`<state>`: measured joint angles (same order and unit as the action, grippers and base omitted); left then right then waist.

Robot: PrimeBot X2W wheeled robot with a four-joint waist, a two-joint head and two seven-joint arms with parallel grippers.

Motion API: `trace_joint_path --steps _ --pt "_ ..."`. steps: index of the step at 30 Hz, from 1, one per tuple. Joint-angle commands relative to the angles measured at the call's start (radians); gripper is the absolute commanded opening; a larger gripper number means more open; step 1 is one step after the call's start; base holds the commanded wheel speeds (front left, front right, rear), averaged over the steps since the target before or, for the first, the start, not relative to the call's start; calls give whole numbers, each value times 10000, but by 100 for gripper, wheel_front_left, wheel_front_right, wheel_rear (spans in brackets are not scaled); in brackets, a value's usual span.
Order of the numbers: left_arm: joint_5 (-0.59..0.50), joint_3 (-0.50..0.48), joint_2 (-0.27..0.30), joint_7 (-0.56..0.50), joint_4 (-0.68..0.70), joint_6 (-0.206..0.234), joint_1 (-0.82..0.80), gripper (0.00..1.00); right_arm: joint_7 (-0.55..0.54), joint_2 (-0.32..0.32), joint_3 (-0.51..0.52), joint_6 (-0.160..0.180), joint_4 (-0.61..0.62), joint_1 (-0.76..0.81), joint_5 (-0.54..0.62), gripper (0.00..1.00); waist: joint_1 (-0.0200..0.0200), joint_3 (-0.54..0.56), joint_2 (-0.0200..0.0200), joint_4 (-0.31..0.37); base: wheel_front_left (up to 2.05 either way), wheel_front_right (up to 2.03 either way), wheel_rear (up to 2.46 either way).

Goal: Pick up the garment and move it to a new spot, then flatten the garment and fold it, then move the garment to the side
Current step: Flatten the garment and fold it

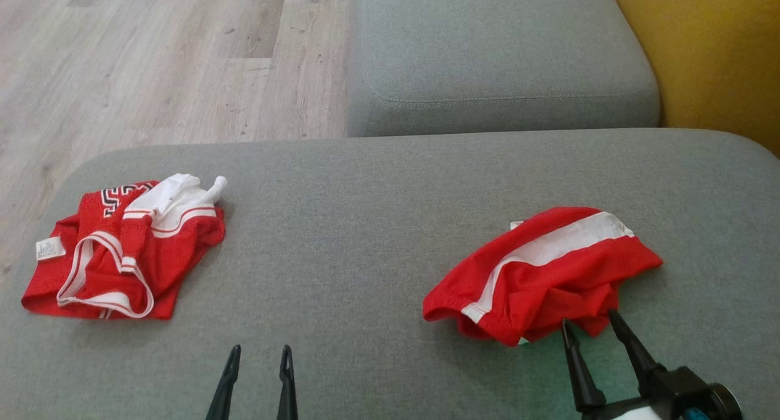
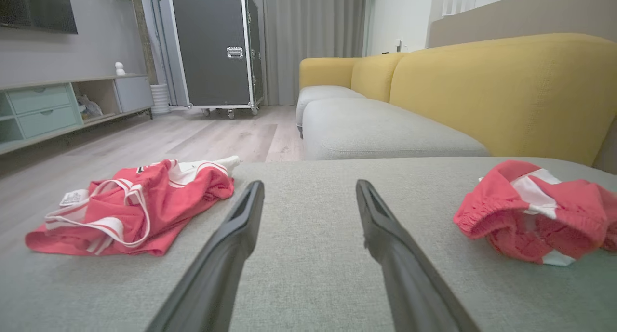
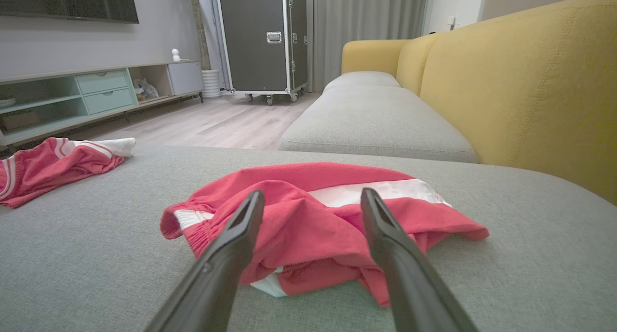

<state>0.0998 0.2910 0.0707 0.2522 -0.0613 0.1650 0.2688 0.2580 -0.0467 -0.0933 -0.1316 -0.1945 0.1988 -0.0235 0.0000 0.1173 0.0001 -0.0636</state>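
The right fingers point(image 1: 576, 365) are spread wide and empty, their tips at the near hem of the red shorts point(image 1: 548, 267), which lie crumpled on the right of the grey sofa cushion point(image 1: 365, 225). I'd bring them low around the raised fold and pinch several layers, not just the hem. The left fingers point(image 1: 286, 383) are just as wide and hold nothing. The cloth looks thin, meshy and limp, with a white side stripe
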Motion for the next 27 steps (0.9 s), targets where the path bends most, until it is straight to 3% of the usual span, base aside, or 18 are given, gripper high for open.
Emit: trace_joint_path --steps 1,4,9,12,19,27 --pt "151 -306 -171 95 212 -106 -395 100 38 -50 -261 9 327 -288 77 100 0 -3 -1 33 0 0 0" --pt "613 -135 -189 95 38 -550 -443 100 38 -49 -285 9 332 -323 76 100 0 -71 -1 95 0 0 0" --pt "2481 960 -200 95 -817 -2128 -875 100 38 -111 -433 9 376 -372 69 100 0 -240 -1 311 0 0 0" --pt "3435 1716 -201 90 -1667 -2550 -1465 100 38 -205 -584 9 374 -435 11 100 0 -359 -1 540 0 0 0" --pt "6174 3569 -203 -567 -3001 -2880 -2975 100 38 -483 -922 9 369 -637 -84 100 0 -657 -1 1107 0 0 0" --pt "8705 5298 -203 -669 -3391 -2944 -4458 100 38 -696 -1195 9 377 -864 -114 100 0 -985 -1 1683 0 0 0"
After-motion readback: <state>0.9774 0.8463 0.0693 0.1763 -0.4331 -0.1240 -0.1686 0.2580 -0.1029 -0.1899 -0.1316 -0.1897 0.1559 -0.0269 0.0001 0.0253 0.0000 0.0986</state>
